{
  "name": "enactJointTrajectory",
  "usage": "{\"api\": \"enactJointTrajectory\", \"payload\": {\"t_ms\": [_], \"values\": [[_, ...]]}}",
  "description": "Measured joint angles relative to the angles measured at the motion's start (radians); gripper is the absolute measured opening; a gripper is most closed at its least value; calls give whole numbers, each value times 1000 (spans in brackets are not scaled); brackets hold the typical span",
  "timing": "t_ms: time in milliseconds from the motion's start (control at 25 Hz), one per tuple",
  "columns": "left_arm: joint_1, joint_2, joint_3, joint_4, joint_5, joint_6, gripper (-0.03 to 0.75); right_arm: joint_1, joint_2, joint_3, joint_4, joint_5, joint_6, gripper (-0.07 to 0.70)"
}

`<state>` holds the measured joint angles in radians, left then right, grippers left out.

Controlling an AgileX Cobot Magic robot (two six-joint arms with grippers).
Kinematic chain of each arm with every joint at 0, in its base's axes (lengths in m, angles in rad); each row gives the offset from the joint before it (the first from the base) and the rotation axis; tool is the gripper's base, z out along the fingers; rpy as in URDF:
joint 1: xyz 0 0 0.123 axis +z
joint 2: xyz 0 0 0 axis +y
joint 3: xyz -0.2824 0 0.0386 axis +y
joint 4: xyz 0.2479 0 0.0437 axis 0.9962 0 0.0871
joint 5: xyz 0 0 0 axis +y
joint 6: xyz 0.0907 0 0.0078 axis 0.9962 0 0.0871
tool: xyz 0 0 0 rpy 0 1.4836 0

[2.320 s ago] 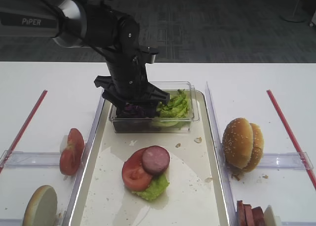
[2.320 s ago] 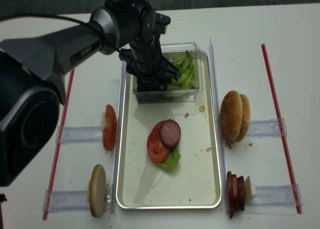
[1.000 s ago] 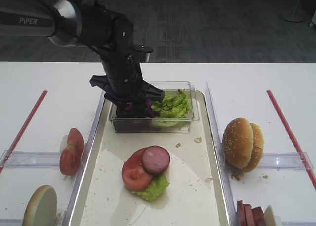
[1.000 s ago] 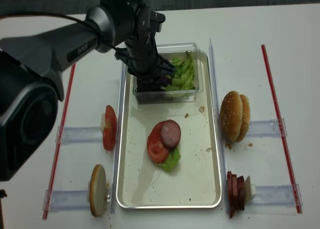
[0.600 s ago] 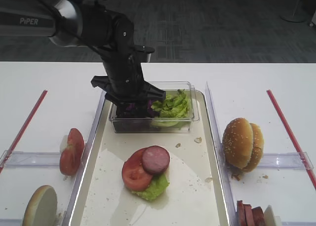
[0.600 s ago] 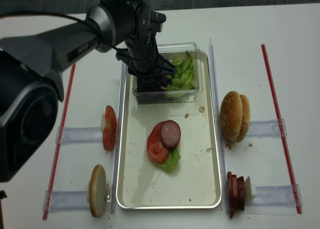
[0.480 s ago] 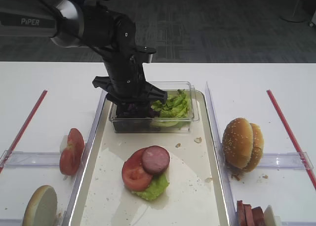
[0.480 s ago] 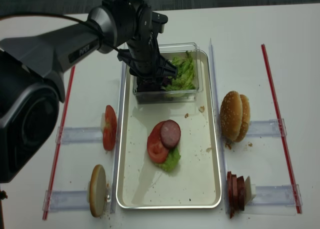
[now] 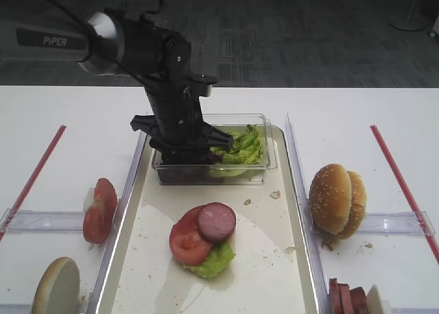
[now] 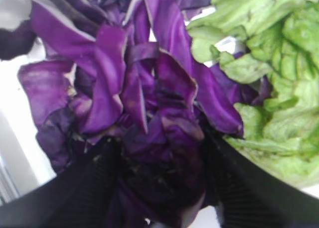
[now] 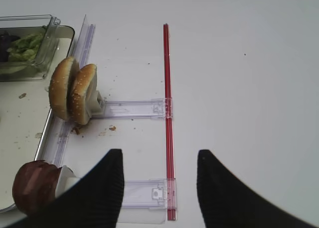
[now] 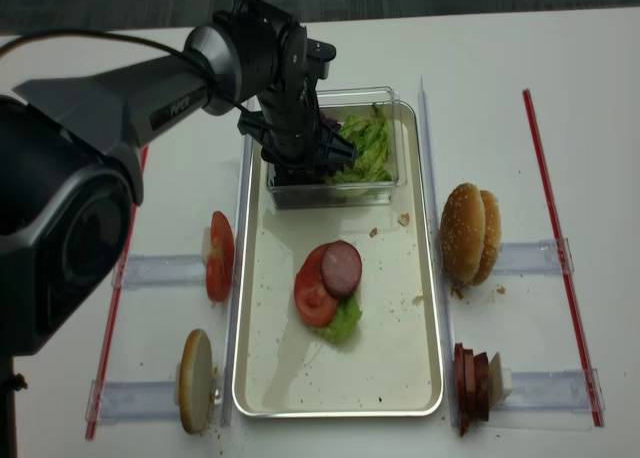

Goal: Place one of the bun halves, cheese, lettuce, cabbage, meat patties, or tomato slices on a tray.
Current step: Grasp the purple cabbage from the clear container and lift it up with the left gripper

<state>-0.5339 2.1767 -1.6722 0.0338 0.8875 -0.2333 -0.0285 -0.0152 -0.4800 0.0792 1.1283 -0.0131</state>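
While your left pincer [image 9: 186,151] sits down inside the clear tub [image 9: 267,164] at the top of the tray [image 9: 291,190], its fingers [image 10: 94,188] are part-way apart with the cabbage [image 10: 144,113] bunched between them. You can't tell whether the fingers actually bite on the purple clump or just straddle it. The lettuce [image 9: 240,148] fills the right half of that tub, touching the cabbage.

Centre of the tray: a meat patty [image 9: 217,221] lies on a tomato slice [image 9: 185,242], with a green leaf [image 9: 214,260] under both.

Your right pincer [image 11: 158,188] hangs open over the bare surface [image 11: 239,63], at the bottom of its wrist view, holding nothing. The bun halves [image 11: 72,92] stand on edge just right of the tray. More tomato slices [image 9: 99,210] stand at its left.
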Motion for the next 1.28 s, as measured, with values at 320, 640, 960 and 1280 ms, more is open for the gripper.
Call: {"api": "enactJointTrajectory", "payload": {"t_ms": [320, 640, 960, 1280], "values": [[0, 2, -2, 0, -2, -9, 347, 0, 0, 0, 0, 0, 0, 375], [0, 2, -2, 24, -7, -26, 169, 0, 0, 0, 0, 0, 0, 375], [0, 2, -2, 32, -3, -27, 76, 0, 0, 0, 0, 0, 0, 375], [0, -8, -2, 41, 5, -27, -3, 0, 0, 0, 0, 0, 0, 375]]}}
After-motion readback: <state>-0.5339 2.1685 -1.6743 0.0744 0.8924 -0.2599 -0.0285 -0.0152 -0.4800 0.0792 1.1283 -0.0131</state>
